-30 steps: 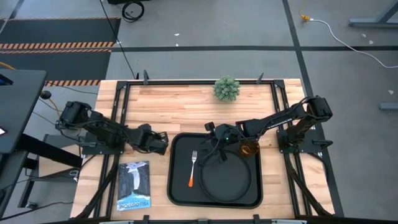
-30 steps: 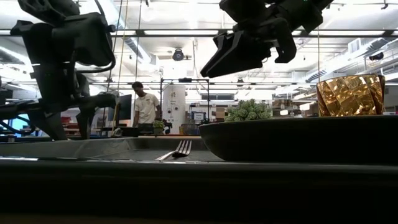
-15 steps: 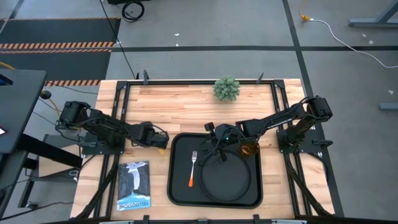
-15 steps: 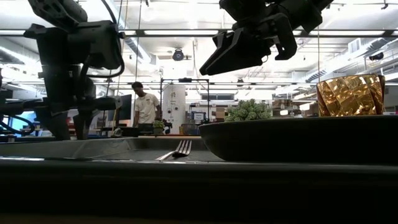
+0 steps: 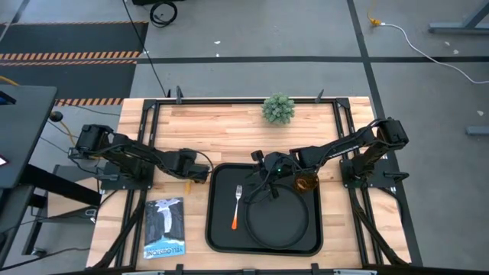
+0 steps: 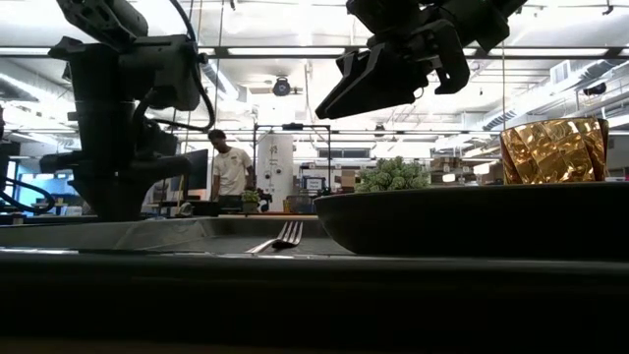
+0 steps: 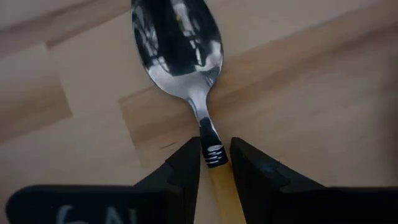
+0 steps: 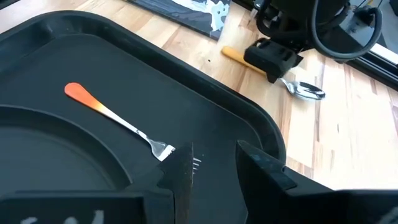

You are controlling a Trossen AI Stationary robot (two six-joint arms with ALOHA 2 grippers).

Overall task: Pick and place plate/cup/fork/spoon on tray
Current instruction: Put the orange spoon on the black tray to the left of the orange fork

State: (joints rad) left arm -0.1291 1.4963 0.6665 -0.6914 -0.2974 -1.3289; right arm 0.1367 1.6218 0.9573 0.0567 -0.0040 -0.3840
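The tray point(image 5: 219, 233) lies at the table's near middle. On it are the round plate point(image 5: 280, 221), the fork point(image 5: 237, 206) to the plate's left, and the amber cup point(image 5: 307, 182) standing at the far right corner. The spoon point(image 7: 179, 50) lies flat on the wood just left of the tray, and it also shows in the right wrist view point(image 8: 303, 91). My left gripper point(image 5: 195, 169) points down at the spoon's handle and is part open around it. My right gripper point(image 8: 214, 168) hangs open and empty above the tray, over the fork's tines. My left gripper has the spoon between its two fingers at the top of the orange handle point(image 7: 214, 157), where it meets the metal neck. The fingers come from above, pointing down, and lie across the spoon. The spoon lies flat on the table, its bowl point(image 7: 177, 37) face up.
A small green plant point(image 5: 279, 108) stands at the table's far edge. A booklet point(image 5: 164, 228) lies at the near left, beside the tray. Bare wood lies between plant and tray. A person point(image 6: 232, 169) stands far off in the room.
My left gripper has tipped upright until its fingers point straight down at the table, over the spoon. My right gripper, the tray and the things on it have kept still.
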